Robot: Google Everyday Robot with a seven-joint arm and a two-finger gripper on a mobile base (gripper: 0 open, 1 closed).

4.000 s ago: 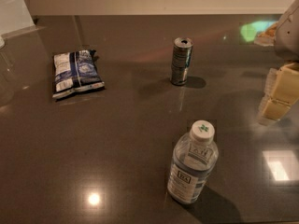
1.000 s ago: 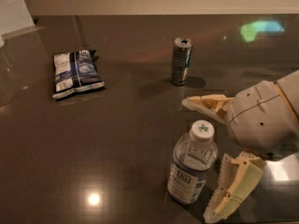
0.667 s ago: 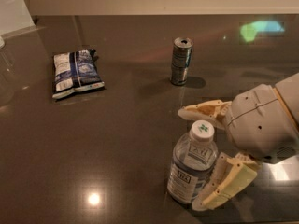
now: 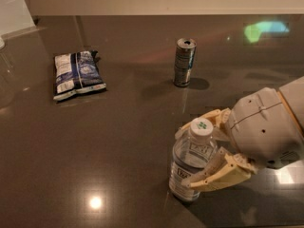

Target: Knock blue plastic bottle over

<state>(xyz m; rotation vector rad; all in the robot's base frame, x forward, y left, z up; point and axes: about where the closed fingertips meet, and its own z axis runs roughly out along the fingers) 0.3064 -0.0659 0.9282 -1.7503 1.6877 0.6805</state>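
The blue plastic bottle (image 4: pixel 191 164) is a small clear bottle with a white cap bearing a green mark and a blue-and-white label. It stands at the front right of the dark table (image 4: pixel 118 141), upright. My gripper (image 4: pixel 192 155) comes in from the right, and its two cream fingers are spread on either side of the bottle's upper half. The near finger (image 4: pixel 216 175) lies against the bottle's right side. The far finger (image 4: pixel 206 119) sits behind the cap.
A dented silver can (image 4: pixel 184 62) stands upright behind the bottle. A blue-and-white snack bag (image 4: pixel 78 74) lies flat at the left. A white object (image 4: pixel 12 8) sits at the far left corner.
My gripper has moved left until its fingers straddle the bottle. The bottle has shifted slightly.
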